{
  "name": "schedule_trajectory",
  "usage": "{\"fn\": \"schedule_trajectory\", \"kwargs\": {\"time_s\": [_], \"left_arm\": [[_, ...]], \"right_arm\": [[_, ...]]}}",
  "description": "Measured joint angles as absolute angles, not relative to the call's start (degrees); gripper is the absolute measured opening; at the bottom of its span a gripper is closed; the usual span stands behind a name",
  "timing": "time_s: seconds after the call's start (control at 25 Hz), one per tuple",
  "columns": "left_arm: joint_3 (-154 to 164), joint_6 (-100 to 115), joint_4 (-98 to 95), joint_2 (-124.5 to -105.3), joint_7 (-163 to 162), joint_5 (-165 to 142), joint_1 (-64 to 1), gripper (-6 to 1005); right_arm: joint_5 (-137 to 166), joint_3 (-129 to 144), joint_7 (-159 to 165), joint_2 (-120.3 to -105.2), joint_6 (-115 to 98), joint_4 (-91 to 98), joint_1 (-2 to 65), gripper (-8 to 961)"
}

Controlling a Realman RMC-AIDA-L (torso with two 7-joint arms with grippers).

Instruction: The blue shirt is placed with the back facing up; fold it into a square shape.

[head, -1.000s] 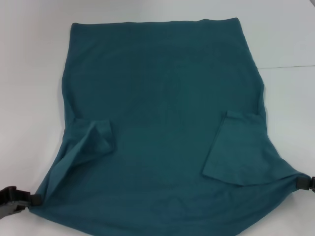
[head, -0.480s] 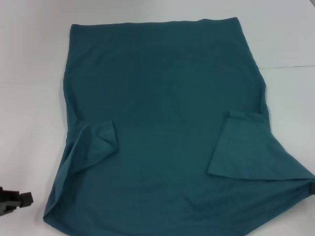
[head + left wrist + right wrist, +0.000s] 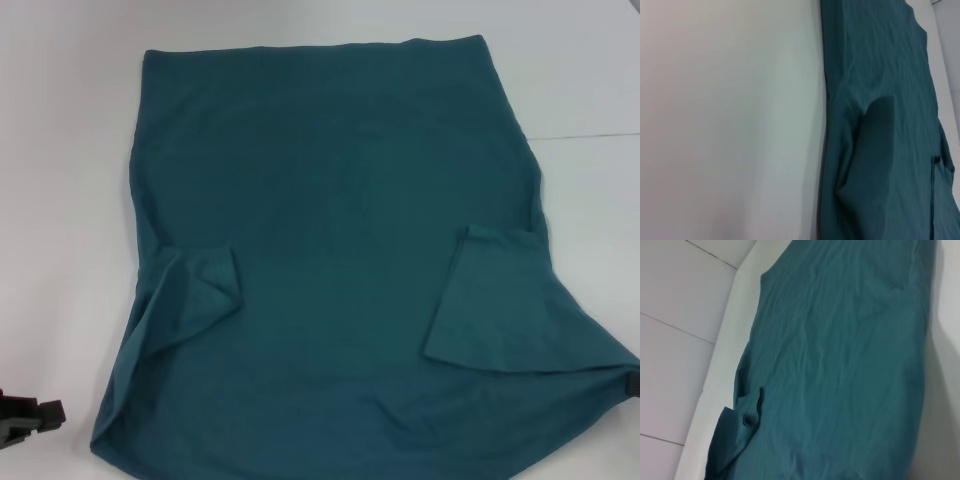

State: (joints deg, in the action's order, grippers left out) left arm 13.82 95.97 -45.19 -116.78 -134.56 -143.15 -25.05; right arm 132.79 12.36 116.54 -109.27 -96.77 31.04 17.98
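The blue shirt (image 3: 340, 250) lies spread flat on the white table (image 3: 60, 200), back up, with both short sleeves folded inward onto its body. The left sleeve flap (image 3: 195, 290) is rumpled; the right one (image 3: 500, 310) lies flatter. My left gripper (image 3: 25, 420) sits low at the near left, nearly shut, a short gap away from the shirt's near left corner, holding nothing. Only a black sliver of my right gripper (image 3: 632, 385) shows at the frame's edge, against the shirt's near right corner. The wrist views show the shirt (image 3: 880, 125) (image 3: 840, 365) but no fingers.
White table surrounds the shirt on the left, far and right sides. A thin seam (image 3: 590, 135) crosses the table at the right. In the right wrist view a pale panelled surface (image 3: 680, 340) lies beyond the table's edge.
My left gripper let go of the near left corner and pulled back outward; that corner dropped and settled inward. My right gripper slid outward to the frame's edge, and the right sleeve flap flattened.
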Motion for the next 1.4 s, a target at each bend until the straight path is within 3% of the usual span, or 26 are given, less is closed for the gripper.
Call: {"fn": "schedule_trajectory", "kwargs": {"time_s": [0.12, 0.56, 1.0, 1.4], "left_arm": [[14.04, 95.99, -45.14, -116.75, -134.82, -143.29, -25.35, 97], [16.82, 91.29, -42.45, -116.75, -136.64, -143.82, -26.39, 282], [19.86, 91.83, -42.10, -116.73, -137.63, -144.10, -26.99, 662], [20.41, 91.39, -41.15, -116.79, -137.75, -144.20, -27.03, 650]], "right_arm": [[132.81, 12.39, 116.54, -109.30, -96.57, 30.96, 18.21, 29], [132.89, 12.39, 116.81, -109.29, -96.42, 30.94, 18.86, 30], [132.87, 12.39, 117.03, -109.15, -96.41, 31.02, 18.99, 30], [132.85, 12.39, 117.05, -109.15, -96.42, 31.11, 19.19, 30]]}}
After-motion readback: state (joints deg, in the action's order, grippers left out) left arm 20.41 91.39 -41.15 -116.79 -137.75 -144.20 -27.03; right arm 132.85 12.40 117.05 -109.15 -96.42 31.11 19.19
